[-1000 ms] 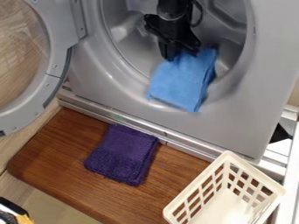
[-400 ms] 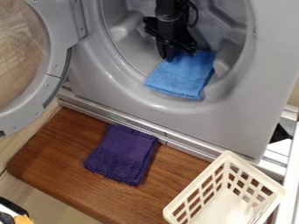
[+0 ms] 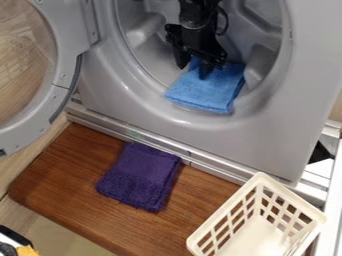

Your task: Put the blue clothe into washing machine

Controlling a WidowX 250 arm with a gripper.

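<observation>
Black gripper [image 3: 194,67] is hanging inside washing machine [image 3: 267,132], fingers spreading wide apart. Blue cloth [image 3: 204,92] is lying beneath them, on lower lip of washing machine's opening. Purple cloth [image 3: 140,175] is resting on wooden board [image 3: 67,172] before washing machine; cream basket [image 3: 257,240] is standing before it too.

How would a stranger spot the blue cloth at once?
Find the big grey washing machine with its door swung open. At the bottom of its round opening, beneath the black gripper, lies a folded cloth. It is bright blue, while the other cloth, on the wooden board outside, is dark purple.
</observation>
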